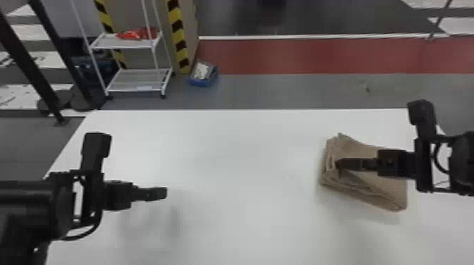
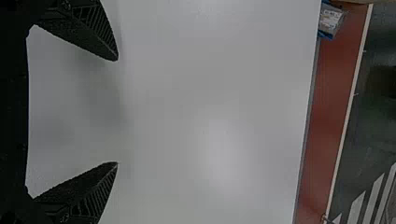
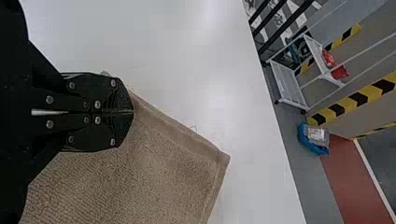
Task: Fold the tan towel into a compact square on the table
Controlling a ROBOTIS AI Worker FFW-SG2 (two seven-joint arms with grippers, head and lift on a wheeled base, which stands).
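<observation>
One late fold seems underway: the right gripper [image 1: 338, 164] pinches the tan towel [image 1: 359, 148] on the right—next, lay it flat—while the left gripper [image 2: 117, 112] gapes empty.

On the white flat table [image 1: 229, 158], which looks smooth and slightly glossy, the tan folded towel [image 1: 363, 149] at three o'clock is of rough, matt cloth. The black two-fingered left pincer [image 1: 165, 192] has matt, ribbed sides.
</observation>
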